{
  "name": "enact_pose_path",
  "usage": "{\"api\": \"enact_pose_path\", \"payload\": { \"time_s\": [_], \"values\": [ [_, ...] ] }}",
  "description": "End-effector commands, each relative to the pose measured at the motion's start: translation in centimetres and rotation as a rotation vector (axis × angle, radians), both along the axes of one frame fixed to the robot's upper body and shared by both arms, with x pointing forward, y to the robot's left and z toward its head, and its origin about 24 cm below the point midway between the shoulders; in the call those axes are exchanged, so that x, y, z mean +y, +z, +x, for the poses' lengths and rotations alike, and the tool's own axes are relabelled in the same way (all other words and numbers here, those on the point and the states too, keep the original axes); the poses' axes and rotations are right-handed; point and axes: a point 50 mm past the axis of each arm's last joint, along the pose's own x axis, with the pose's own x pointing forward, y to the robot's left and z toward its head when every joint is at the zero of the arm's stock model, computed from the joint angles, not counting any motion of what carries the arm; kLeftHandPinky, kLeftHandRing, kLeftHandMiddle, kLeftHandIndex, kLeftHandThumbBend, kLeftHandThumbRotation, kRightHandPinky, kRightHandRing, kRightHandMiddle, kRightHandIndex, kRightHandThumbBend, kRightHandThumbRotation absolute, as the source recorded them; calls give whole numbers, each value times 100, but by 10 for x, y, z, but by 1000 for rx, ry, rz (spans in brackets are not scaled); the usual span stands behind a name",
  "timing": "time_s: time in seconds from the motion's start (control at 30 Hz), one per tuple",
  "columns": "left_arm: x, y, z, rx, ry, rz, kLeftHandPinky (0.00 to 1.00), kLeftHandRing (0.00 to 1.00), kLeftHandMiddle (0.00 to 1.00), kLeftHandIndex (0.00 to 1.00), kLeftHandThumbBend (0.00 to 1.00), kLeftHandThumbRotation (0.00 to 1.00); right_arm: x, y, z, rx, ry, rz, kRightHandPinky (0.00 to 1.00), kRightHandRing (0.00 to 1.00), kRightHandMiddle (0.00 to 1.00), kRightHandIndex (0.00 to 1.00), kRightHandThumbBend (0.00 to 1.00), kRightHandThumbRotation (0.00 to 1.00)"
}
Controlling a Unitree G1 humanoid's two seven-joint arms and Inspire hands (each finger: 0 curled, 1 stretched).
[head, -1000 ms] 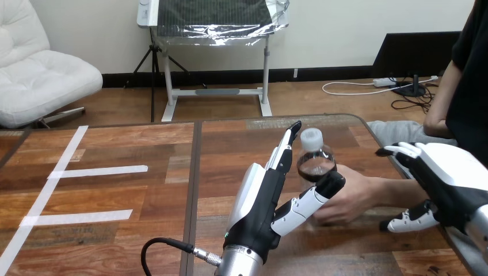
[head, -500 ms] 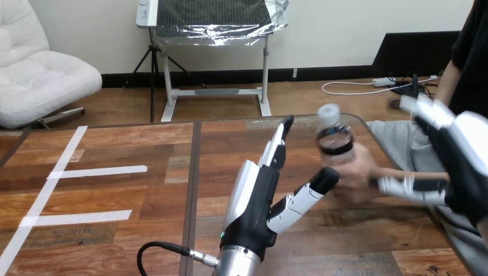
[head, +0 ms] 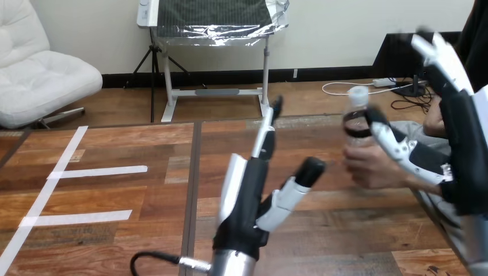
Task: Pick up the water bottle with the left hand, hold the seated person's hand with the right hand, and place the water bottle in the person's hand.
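Observation:
A clear water bottle [head: 357, 115] with a white cap and a dark label band stands upright in the person's hand [head: 373, 168], lifted above the table's right part. My right hand [head: 464, 132] is raised beside it at the right, fingers straight and pointing up. Its thumb [head: 403, 150] stretches leftward across the front of the person's hand toward the bottle, and whether it touches I cannot tell. My left hand [head: 246, 192] stands open in the middle over the table, fingers straight up and thumb spread to the right, well apart from the bottle.
The wooden table [head: 115, 201] carries white tape strips [head: 98, 171] on its left half. A seam [head: 193, 172] runs down the table just left of my left hand. The person's forearm [head: 434, 115] comes in from the right edge.
The person's hand has lifted the bottle off the table, up and to the right. My right hand has risen with it, fingers now pointing up. My left hand has drawn slightly left, away from the bottle.

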Motion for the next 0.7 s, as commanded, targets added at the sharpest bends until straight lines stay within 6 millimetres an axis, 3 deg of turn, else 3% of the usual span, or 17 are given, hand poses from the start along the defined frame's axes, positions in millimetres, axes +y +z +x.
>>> {"api": "enact_pose_path", "payload": {
  "time_s": [0.0,0.3,0.67],
  "values": [
    [2,28,-1,-125,105,-180,99,96,98,98,76,100,16,-5,4,-69,66,142,92,95,93,85,13,24],
    [19,28,-9,-170,184,-196,92,92,94,96,73,100,34,-17,5,-93,171,199,75,89,91,84,3,6],
    [40,22,-21,-165,267,-178,87,90,92,95,66,100,45,-30,6,-45,257,220,69,88,93,84,3,0]
  ]
}}
